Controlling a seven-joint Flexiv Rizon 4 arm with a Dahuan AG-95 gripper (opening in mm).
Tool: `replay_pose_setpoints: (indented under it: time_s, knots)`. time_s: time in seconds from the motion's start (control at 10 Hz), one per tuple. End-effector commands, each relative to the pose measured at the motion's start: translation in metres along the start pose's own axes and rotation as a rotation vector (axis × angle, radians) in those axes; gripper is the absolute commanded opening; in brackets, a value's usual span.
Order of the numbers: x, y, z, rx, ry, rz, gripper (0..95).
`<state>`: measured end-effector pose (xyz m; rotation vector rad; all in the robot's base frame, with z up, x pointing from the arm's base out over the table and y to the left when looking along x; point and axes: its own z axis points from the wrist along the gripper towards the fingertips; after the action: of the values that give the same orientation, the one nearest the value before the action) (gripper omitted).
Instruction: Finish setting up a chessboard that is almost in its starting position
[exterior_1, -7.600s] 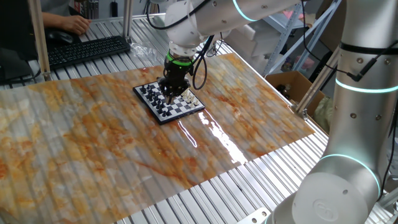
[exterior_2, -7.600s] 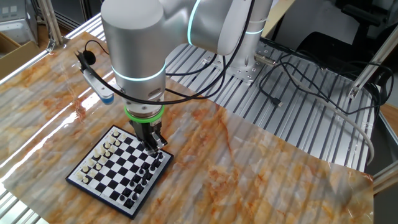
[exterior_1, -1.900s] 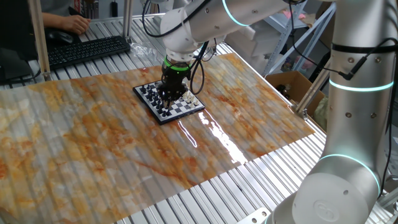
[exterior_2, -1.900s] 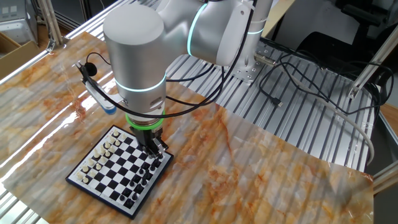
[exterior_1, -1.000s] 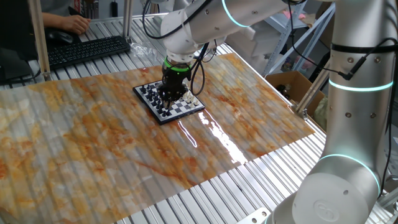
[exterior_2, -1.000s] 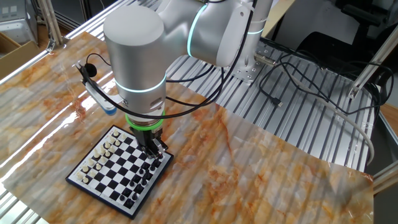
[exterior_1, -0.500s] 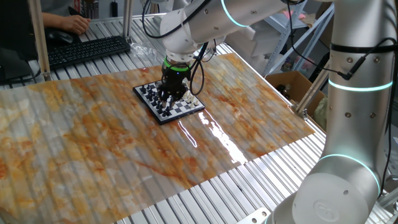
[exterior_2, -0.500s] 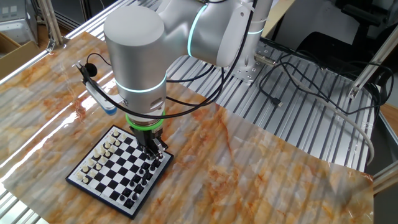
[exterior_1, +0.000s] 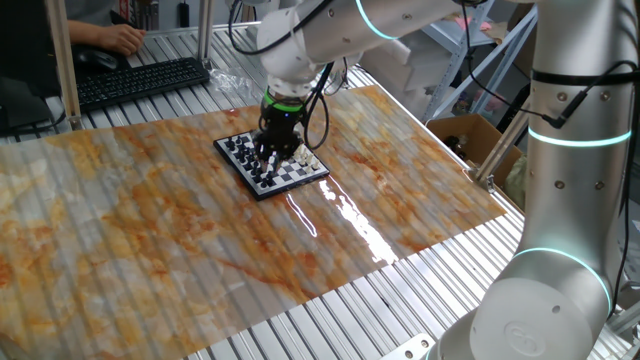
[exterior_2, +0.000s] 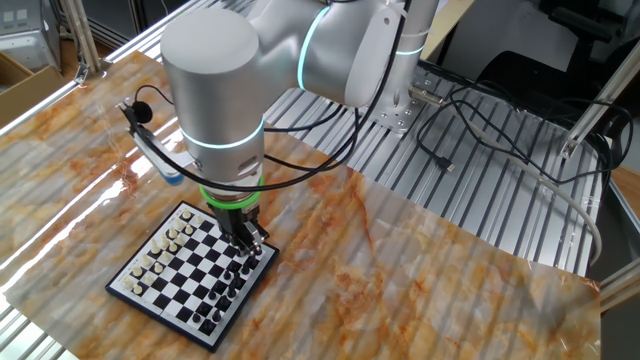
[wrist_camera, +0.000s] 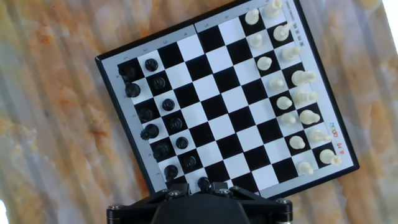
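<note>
chessboard (exterior_1: 270, 162) lies flat on the orange-veined marbled sheet (exterior_1: 150, 230), toward the far middle of the table, turned at an angle to the sheet's edges; in the other fixed view the board (exterior_2: 175, 290) sits near the sheet's near-left edge; arm (exterior_2: 215, 90) comes down over the board, green ring above the wrist; gripper (exterior_1: 272, 150) hangs over the board's black-piece side, in the other fixed view (exterior_2: 243, 243) close above the black pieces at the right edge; fingers dark and slim, too small and hidden against the pieces, cannot tell if spread or pinching anything; hand view looks straight down on the board (wrist_camera: 224, 93); white pieces (wrist_camera: 292, 93) in two rows along the right side, black pieces (wrist_camera: 155, 118) in two rows along the left; gripper body fills the bottom edge, fingertips not seen there; one black piece (wrist_camera: 203, 183) stands just at the gripper's rim at the board's near edge; black keyboard (exterior_1: 140, 80) far left, a person's hand (exterior_1: 120, 38) beside it; cardboard box (exterior_1: 465, 135) off the table's right.
</note>
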<state>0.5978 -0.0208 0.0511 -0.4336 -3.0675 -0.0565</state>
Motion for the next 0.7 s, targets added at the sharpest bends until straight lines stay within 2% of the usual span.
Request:
replay_pose_setpoints:
  time_s: [0.1,0.3,0.7]
  knots:
    - [0.003,-0.002,-0.008,0.008,-0.003,-0.031,0.0]
    - [0.009,-0.003,-0.015,0.01,-0.005,-0.05,0.0]
    - [0.036,-0.01,-0.032,0.016,-0.007,-0.108,0.0]
